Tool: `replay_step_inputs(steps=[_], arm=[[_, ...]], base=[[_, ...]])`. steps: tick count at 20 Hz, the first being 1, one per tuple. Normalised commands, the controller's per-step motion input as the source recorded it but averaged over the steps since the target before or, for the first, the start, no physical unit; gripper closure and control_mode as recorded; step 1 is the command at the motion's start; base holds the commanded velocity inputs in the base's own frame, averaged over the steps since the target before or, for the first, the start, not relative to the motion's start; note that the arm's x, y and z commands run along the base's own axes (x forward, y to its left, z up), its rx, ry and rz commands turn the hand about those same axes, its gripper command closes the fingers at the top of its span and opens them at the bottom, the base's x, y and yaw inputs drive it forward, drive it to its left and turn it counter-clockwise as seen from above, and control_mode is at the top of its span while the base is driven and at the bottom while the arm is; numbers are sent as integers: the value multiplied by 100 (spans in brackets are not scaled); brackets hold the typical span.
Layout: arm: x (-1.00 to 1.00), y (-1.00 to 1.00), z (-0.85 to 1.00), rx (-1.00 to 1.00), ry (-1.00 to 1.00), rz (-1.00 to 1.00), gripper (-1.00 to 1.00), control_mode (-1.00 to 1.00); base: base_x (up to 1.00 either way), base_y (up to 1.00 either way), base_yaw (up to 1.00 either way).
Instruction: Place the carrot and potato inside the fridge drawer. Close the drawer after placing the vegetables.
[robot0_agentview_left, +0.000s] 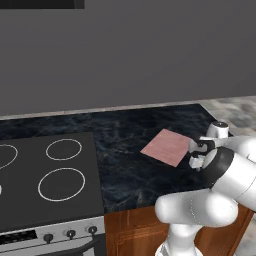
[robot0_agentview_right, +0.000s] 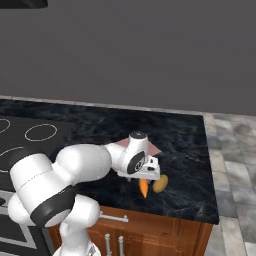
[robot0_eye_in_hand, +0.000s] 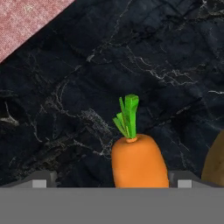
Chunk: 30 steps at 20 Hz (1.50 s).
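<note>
The carrot (robot0_eye_in_hand: 139, 162) lies on the dark marble counter, its green top (robot0_eye_in_hand: 127, 114) pointing away from the hand. My gripper (robot0_eye_in_hand: 111, 183) is open just above it, one fingertip (robot0_eye_in_hand: 41, 180) on each side of the orange body, not closed on it. The potato (robot0_eye_in_hand: 215, 162) lies right beside the carrot. From the right base, the carrot (robot0_agentview_right: 144, 188) and potato (robot0_agentview_right: 160, 183) sit near the counter's front edge, directly under my gripper (robot0_agentview_right: 149, 176). In the left base view my gripper (robot0_agentview_left: 196, 154) hangs by the pink cloth's right corner. The fridge drawer is out of view.
A pink cloth (robot0_agentview_left: 167, 146) lies flat on the counter (robot0_agentview_left: 125, 165) just behind the vegetables. A black stovetop (robot0_agentview_left: 47, 175) with ring burners takes up the left. The counter ends at the right over tiled floor (robot0_agentview_right: 235, 165). Wooden cabinet fronts (robot0_agentview_right: 150, 235) sit below.
</note>
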Motion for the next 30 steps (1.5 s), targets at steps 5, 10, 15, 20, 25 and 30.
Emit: replay_step_inputs(steps=[5,10,15,20,25,30], arm=[[0,-13,-11,0,0,0,-100,-100],[0,-6,-22,0,0,0,-100,-100],[-4,-4,-31,0,0,0,-100,-100],[-23,-3,-35,0,0,0,-100,-100],[-34,2,-30,-5,1,0,100,-100],[-36,11,-5,-1,0,1,100,-100]], base=[[0,0,0],[0,0,0],[0,0,0],[0,0,0],[0,0,0],[0,0,0]])
